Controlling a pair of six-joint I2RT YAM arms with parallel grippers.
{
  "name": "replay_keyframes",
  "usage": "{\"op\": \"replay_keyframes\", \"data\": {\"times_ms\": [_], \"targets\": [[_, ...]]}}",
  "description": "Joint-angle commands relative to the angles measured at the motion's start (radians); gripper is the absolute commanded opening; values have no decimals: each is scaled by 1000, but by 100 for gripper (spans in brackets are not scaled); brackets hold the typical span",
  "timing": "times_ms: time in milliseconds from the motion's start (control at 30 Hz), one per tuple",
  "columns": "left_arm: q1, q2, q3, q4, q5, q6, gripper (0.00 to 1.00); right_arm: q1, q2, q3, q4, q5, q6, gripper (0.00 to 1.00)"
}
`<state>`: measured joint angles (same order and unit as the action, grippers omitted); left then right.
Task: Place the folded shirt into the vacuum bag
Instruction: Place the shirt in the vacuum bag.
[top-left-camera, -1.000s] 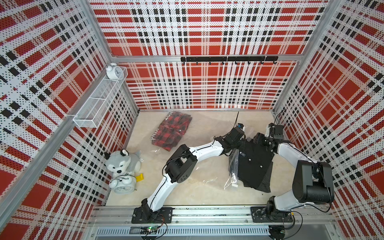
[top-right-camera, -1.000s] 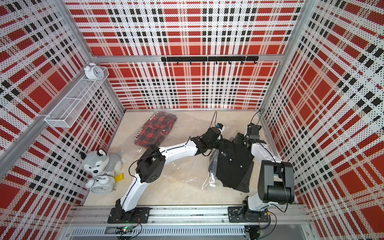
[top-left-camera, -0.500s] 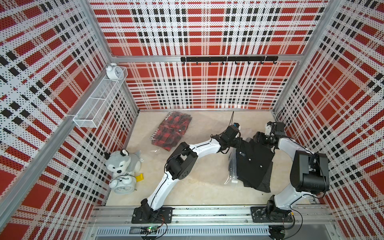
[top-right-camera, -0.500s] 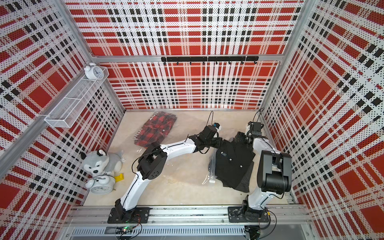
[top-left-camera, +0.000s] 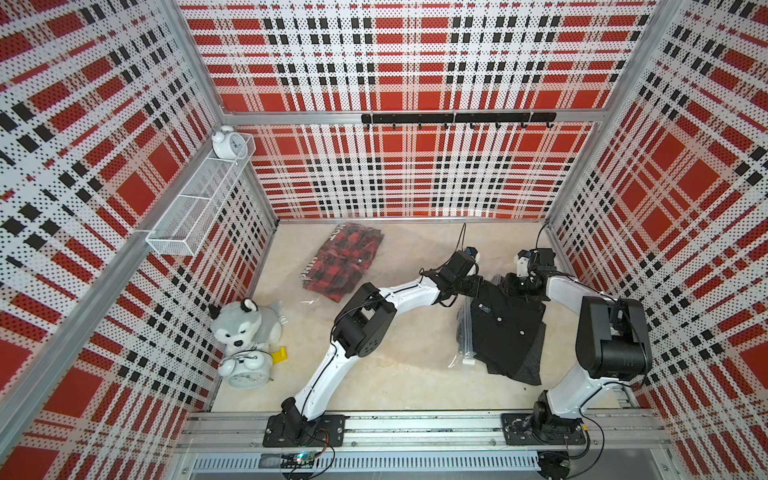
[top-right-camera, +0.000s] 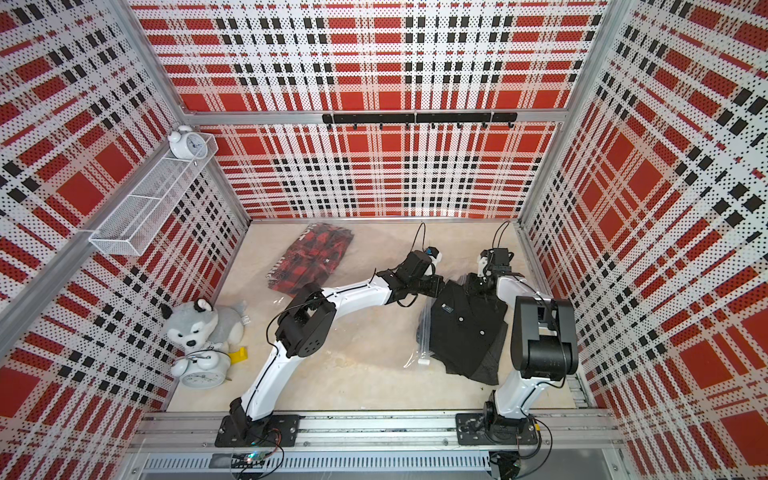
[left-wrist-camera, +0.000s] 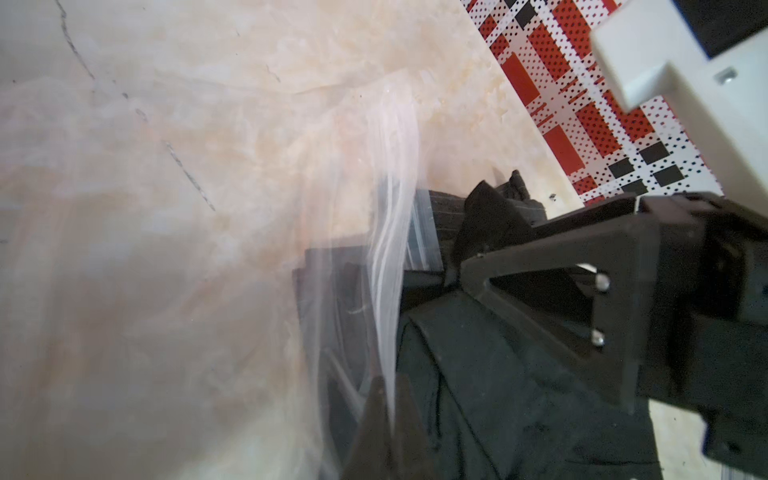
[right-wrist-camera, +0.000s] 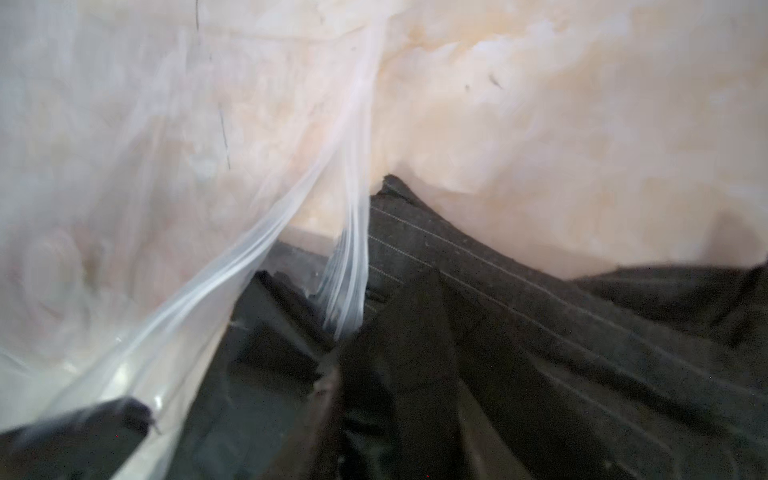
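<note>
Bare tabletop (top-left-camera: 407, 374) open at centre front. Obstructions: left arm (top-left-camera: 407, 291) crossing the middle; black shirt (top-left-camera: 505, 332) and vacuum bag (top-left-camera: 464, 336) at right; plaid garment (top-left-camera: 343, 262) rear.

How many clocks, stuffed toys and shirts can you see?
Clocks: 2, the shelf clock and the floor clock
Stuffed toys: 1, the husky
Shirts: 2, the black shirt and the red plaid shirt
Total: 5

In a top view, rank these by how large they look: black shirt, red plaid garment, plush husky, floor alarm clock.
1. black shirt
2. red plaid garment
3. plush husky
4. floor alarm clock
The first two look clearly different in size.
</note>
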<state>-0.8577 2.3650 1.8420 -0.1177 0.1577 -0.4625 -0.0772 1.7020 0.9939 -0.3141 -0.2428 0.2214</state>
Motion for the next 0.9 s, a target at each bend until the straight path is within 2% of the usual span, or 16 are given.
{"op": "replay_keyframes", "data": {"times_ms": [0,100,167,500,667,867], "targets": [[-2,-19,4,21,5,15,1,16,-10,6,-14,32,0,18],[-10,-38,-5,23,1,16,1,33,-45,-3,1,39,-1,4],[-15,-51,-11,24,0,16,1,49,-72,-11,14,43,3,0],[-22,-86,-58,42,-10,3,0,119,-174,-82,112,44,39,0],[-32,-129,-96,60,-15,-3,0,119,-134,-69,112,119,73,0],[-55,-197,-169,118,-24,-12,0,119,-85,-50,145,125,112,0]]}}
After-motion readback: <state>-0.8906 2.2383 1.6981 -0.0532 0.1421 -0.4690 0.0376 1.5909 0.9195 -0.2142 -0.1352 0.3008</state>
